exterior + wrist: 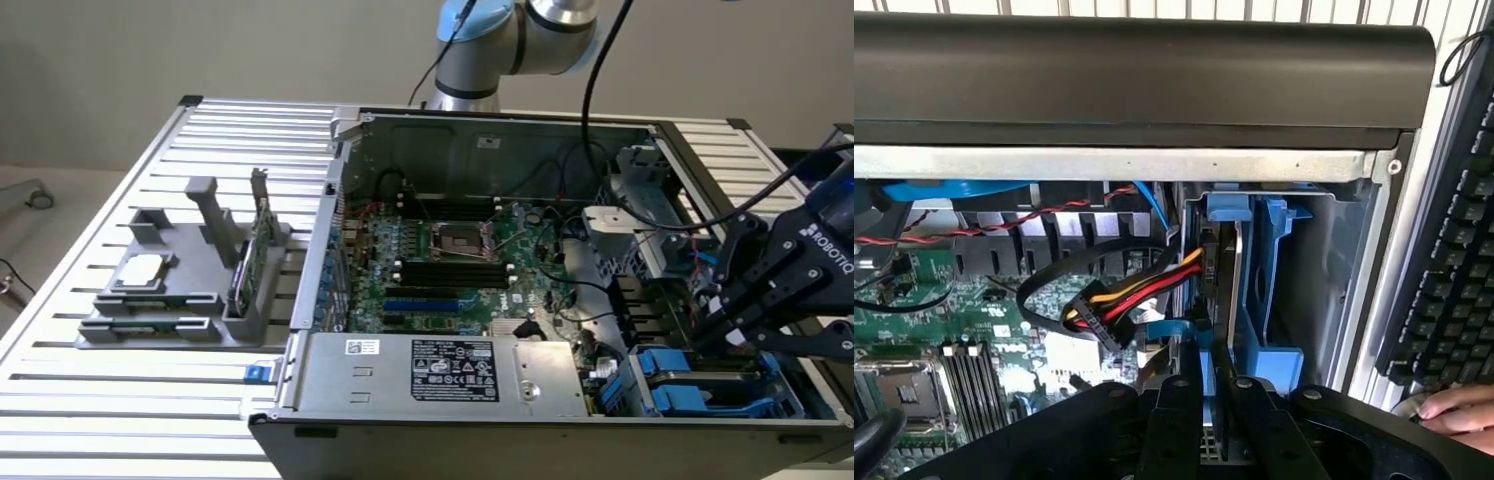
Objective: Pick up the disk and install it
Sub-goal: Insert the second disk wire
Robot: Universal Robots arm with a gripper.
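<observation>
In the wrist view the disk (1226, 290) stands edge-on as a thin dark slab with a blue rail along it. It sits partly inside the blue plastic drive bay (1269, 300) at the corner of the open computer case. My gripper (1211, 405) is shut on the disk's near edge, one black finger (1179, 410) on each side. In the exterior view the gripper (718, 335) hangs over the blue drive bay (674, 380) at the case's right front corner, and the disk is hidden behind the fingers there.
A bundle of black, yellow and red power cables (1124, 300) lies close beside the bay. The motherboard (441, 260) and power supply (441, 370) fill the case. A grey holder (160, 300) carries a silver chip (144, 270) and a green card (247, 265). A hand (1454, 408) rests by a keyboard (1454, 260).
</observation>
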